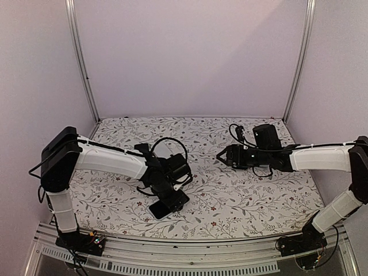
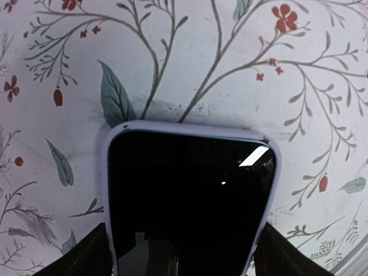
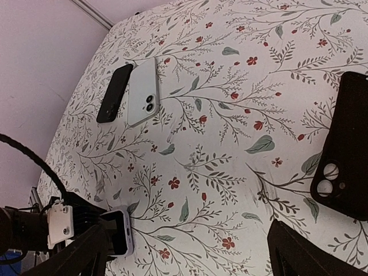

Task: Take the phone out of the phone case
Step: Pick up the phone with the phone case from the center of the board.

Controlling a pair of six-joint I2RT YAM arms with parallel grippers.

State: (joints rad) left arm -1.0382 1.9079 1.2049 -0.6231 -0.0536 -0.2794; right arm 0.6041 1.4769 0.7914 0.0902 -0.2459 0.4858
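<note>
Left gripper (image 1: 171, 199) down low over the phone (image 1: 160, 210), dark screen poking out past its fingertips. Right gripper (image 1: 221, 155) hangs over the floral table (image 1: 230, 198), a black case (image 1: 266, 137) lying behind its fingers.

You've got the left arm (image 1: 109, 158) and right arm (image 1: 322, 156) in white link shells with black joint housings. Black cables (image 1: 172, 142) loop over each wrist. The right pincer (image 3: 187, 241) fingers (image 3: 305, 256) are matte black. A white plate (image 3: 60, 221) shows two screws.
</note>
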